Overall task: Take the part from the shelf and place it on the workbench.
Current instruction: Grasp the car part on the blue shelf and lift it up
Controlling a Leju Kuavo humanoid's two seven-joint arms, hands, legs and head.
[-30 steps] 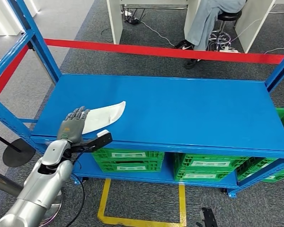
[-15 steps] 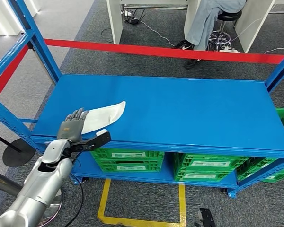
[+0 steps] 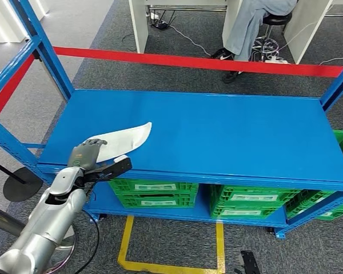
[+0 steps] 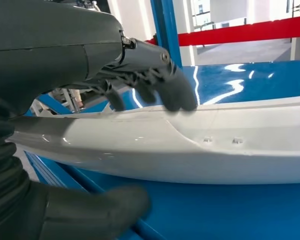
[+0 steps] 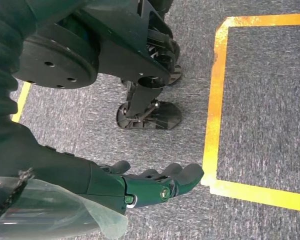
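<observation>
Head view: left robot hand (image 3: 87, 154) reaches over the shelf (image 3: 230, 137) edge, fingers curling above the white curved part (image 3: 123, 140), thumb beneath, closing but not yet clamped. Right robot hand (image 5: 156, 186) hangs released over the floor.

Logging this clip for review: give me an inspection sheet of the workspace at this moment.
Surface: blue shelf, top deck bare apart from the part.
Job's things: white curved part lies near the deck's front left edge.
Clutter: green crates on the lower level.
Hands: left hand over the part's near end, fingers above it and thumb below; grip not confirmed. Right hand hangs over the floor, holding nothing.
Cables: black cable under the left arm.
Surroundings: red tape barrier, seated person, yellow floor marking.
</observation>
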